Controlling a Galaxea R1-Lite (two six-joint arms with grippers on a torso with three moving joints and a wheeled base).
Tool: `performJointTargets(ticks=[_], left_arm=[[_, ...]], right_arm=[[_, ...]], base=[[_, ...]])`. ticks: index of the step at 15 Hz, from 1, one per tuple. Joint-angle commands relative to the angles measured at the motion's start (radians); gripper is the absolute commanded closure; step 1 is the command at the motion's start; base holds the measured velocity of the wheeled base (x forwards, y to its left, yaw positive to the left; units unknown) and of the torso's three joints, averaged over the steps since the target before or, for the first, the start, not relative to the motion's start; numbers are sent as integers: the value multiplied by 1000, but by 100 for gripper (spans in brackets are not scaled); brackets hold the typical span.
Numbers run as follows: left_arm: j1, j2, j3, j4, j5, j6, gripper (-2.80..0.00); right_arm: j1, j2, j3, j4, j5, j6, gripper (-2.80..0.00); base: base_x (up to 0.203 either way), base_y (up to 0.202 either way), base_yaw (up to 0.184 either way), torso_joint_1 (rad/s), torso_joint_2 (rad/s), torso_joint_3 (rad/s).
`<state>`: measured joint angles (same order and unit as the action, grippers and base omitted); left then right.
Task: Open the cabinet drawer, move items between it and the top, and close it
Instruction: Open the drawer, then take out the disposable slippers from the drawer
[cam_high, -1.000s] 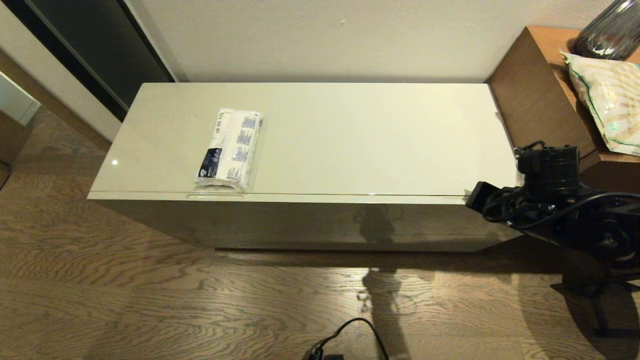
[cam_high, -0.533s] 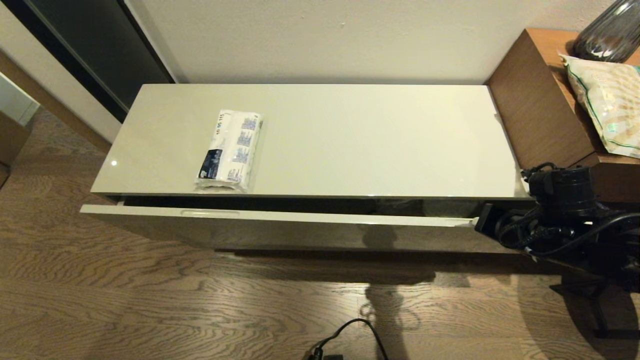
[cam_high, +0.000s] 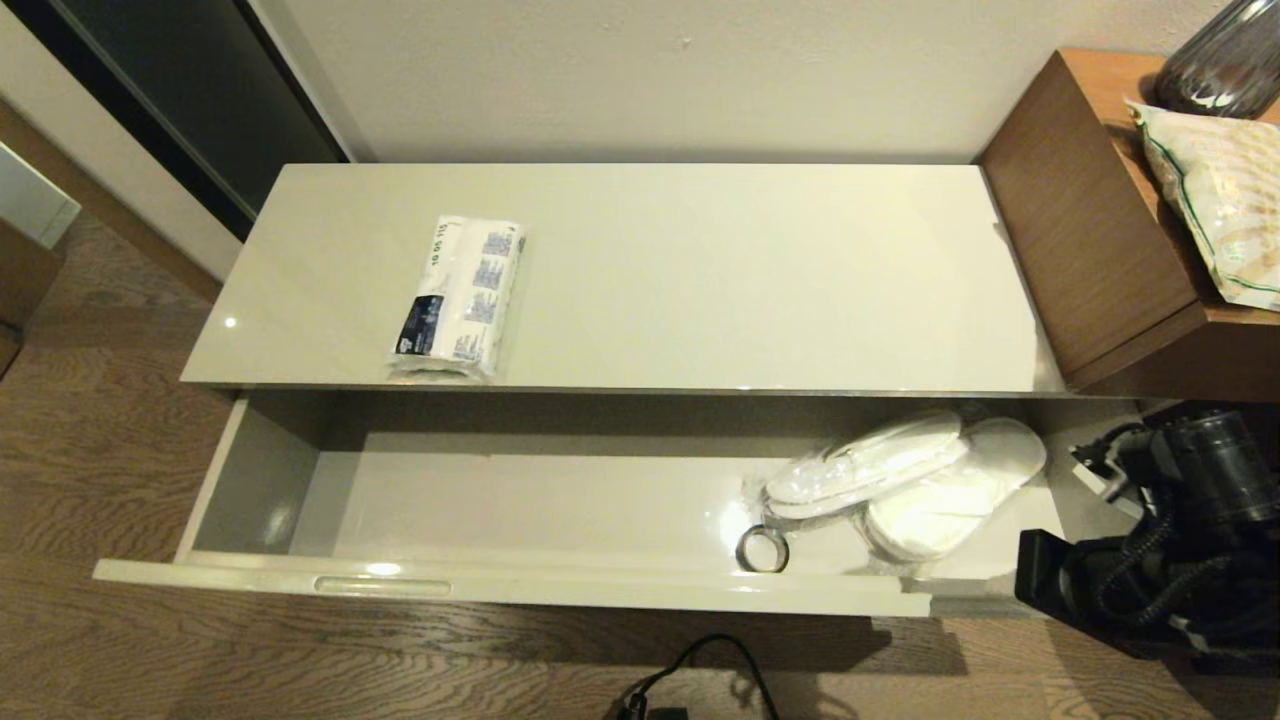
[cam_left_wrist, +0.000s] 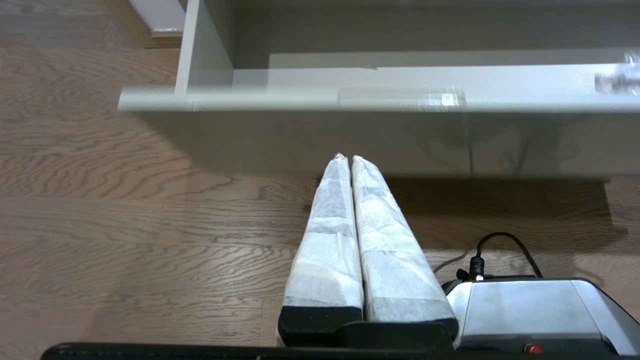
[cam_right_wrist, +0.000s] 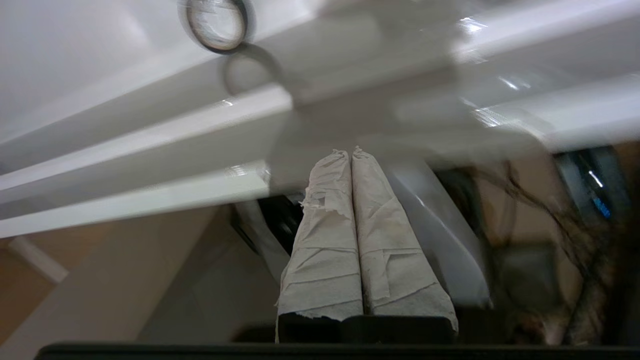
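Glossy drawer (cam_high: 520, 590) and top (cam_high: 700, 280) – plastic-wrapped slippers (cam_high: 910, 480) (wood-grain floor (cam_high: 100, 450))

Cream-beige glossy top (cam_high: 700, 280), grey-beige drawer (cam_high: 500, 590), white tissue pack (cam_high: 458, 297) with dark blue label, my fingers (cam_right_wrist: 350, 240) wrapped in white.

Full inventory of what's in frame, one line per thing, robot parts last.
cabinet drawer: 1, grey-beige, pulled open below the top
cabinet top: 1, cream-beige, against the wall
tissue pack: 1, white with dark blue label, on the top, left part, near the front edge
slippers: 1 wrapped pair, white, right part of the drawer
ring: 1, dark, drawer floor beside the slippers
wooden unit: 1, brown, right of the cabinet
snack bag: 1, pale, on the wooden unit
vase: 1, dark glass, behind the bag
cable: 1, black, on the floor
left hand: shut, low before the drawer front
right hand: shut, at the drawer's right end
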<state>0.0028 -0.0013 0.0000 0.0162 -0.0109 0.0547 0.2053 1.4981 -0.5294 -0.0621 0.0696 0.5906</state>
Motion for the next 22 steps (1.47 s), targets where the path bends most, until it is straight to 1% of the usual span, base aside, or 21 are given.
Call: performJointTargets(ticks=[1,2,3,4,5,6,9,13,15,16,19,21,22], left_arm=[[0,1,0,-1,0,1,0],[0,1,0,-1,0,1,0],[0,1,0,-1,0,1,0],[0,1,0,-1,0,1,0],[0,1,0,-1,0,1,0],[0,1,0,-1,0,1,0],[0,1,0,-1,0,1,0],[0,1,0,-1,0,1,0],[0,1,0,-1,0,1,0],[0,1,0,-1,0,1,0],[0,1,0,-1,0,1,0],[0,1,0,-1,0,1,0],[0,1,0,-1,0,1,0]], right_arm=[[-1,-200,25,71,-4,-2,0],[-1,-256,-2,179,-4,-5,0],[-1,-312,-65,316,0,-7,0],[-1,-357,-116,412,11,-8,0],[-1,-396,-162,483,28,-9,0],[-3,-413,-184,511,34,-10,0],[-4,-389,-207,497,24,-8,0],[-4,-249,-222,430,-40,-3,0],[-3,-176,-238,396,-93,5,0],[0,-167,-262,396,-98,17,0],[5,-145,-293,408,-93,23,0],[6,-151,-283,412,-86,13,0],[8,-151,-278,408,-49,6,0]], base=[[0,0,0,0,0,0],[0,0,0,0,0,0],[0,0,0,0,0,0],[0,0,0,0,0,0],[0,0,0,0,0,0],[0,0,0,0,0,0],[0,0,0,0,0,0],[0,0,0,0,0,0],[0,0,0,0,0,0],[0,0,0,0,0,0],[0,0,0,0,0,0],[0,0,0,0,0,0],[0,0,0,0,0,0]])
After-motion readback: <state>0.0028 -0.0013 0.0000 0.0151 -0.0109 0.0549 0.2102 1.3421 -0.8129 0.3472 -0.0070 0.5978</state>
